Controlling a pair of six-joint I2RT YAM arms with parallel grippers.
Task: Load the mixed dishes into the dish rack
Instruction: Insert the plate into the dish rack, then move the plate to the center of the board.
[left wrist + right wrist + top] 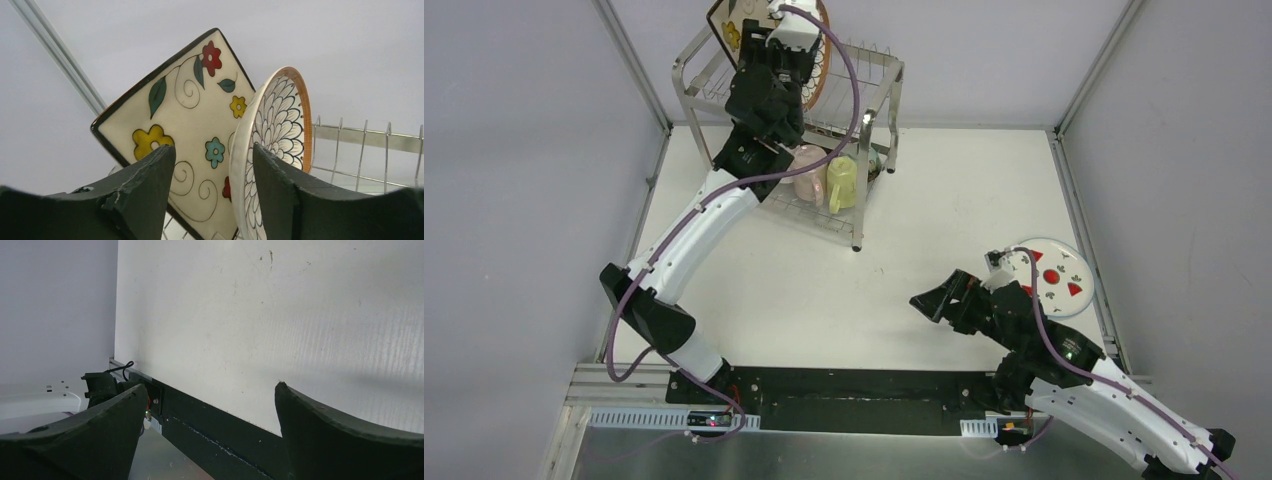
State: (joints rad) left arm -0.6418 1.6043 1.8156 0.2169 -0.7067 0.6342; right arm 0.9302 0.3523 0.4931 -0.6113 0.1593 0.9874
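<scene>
Left hand: fingers apart, straddling the brown-rimmed petal-pattern plate, which stands upright beside the square floral cream plate on the dish rack top tier, at the tabletop far-left corner. Right hand: fingers wide apart, holding nothing, near the white red-marked plate at the tabletop's right edge.

I am reaching my left arm over the dish rack; my right gripper is hanging open near the white red-marked plate.

Bare table between rack and white plate lies open; square plate and petal plate hem the left hand.
</scene>
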